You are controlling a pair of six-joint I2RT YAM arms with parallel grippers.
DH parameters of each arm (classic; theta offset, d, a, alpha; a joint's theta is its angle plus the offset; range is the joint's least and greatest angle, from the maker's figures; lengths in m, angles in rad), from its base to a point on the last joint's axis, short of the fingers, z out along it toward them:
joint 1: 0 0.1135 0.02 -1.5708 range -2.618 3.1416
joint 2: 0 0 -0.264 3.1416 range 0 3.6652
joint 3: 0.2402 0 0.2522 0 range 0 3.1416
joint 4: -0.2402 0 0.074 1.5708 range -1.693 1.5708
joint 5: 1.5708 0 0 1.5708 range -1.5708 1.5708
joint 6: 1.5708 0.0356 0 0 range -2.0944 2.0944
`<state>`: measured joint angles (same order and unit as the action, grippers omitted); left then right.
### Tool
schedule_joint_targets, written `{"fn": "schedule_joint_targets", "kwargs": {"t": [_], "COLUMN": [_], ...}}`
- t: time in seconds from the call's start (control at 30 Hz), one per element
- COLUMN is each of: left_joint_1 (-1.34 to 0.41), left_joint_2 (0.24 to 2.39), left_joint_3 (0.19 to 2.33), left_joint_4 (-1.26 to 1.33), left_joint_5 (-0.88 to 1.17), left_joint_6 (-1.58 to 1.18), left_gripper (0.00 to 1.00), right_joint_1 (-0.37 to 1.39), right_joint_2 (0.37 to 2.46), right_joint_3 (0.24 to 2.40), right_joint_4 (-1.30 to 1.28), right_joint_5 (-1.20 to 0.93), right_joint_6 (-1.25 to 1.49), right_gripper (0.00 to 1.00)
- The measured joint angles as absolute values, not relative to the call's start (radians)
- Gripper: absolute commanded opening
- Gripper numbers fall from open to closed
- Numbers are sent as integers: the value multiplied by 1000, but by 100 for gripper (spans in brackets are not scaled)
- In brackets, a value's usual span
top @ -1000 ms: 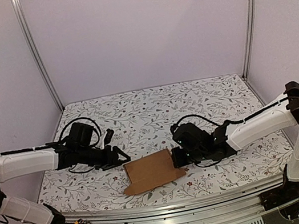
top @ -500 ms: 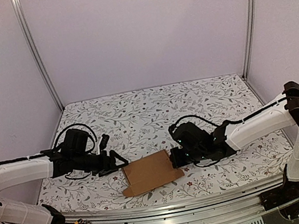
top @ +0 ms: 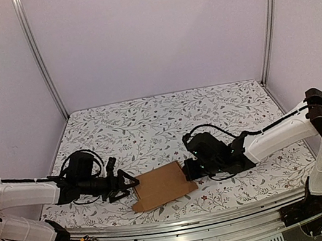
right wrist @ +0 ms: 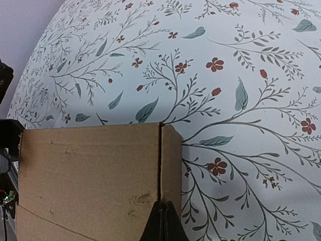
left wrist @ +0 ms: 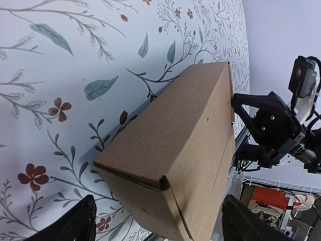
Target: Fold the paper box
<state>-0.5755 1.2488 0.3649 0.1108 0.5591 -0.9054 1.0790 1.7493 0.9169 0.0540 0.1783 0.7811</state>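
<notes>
The left arm (top: pixel 27 193) lies low over the flower-printed table cover (top: pixel 161 120), reaching toward the middle. The left gripper (top: pixel 128 187) has its fingers (left wrist: pixel 75 228) spread wide apart and grips nothing. In the left wrist view one finger shows at each lower corner, with the closest end of the paper box (top: pixel 163 184) standing between them, just ahead of the tips. The finger on the flowered side stands clear of the cardboard. I cannot tell whether the other one touches it.

The box is a plain brown oblong carton lying on the cover. From the left gripper it runs straight away from the fingertips, its far end reaching the right gripper (top: pixel 188 170). The end closest to the left gripper shows a small notch at the corner where the panels meet.

The right gripper's fingers (right wrist: pixel 161 223) are pressed together into a single point. In the right wrist view that point rests against the cardboard directly in front of it, at the foot of a straight seam between a wide panel and a narrow strip. Whether a thin edge is pinched between the tips cannot be made out. The right arm (top: pixel 276 134) stretches back from there to the right side of the table.
</notes>
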Motion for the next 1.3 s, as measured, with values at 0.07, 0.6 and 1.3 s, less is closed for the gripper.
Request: {"fn": "schedule_joint_targets", "kwargs": {"t": [0.07,0.6,1.3], "left_joint_1": [-575,-615,-625], "left_joint_2": [1263,1405,1444], "left_joint_3": [354,294,249], "left_joint_4": [164,477,685], "left_joint_5": [571,596,607], "left_joint_6": [-941,-1139,-1258], "left_gripper": [84,78,29], "right_joint_1": [1079,1079,1079], "right_joint_2": [1748,1736,1725], "right_joint_3": [908,870,856], "right_joint_4": [70,117,121], "right_joint_5": [180,193,200], "right_joint_6": [784,804,807], "right_gripper": [0,0,4]}}
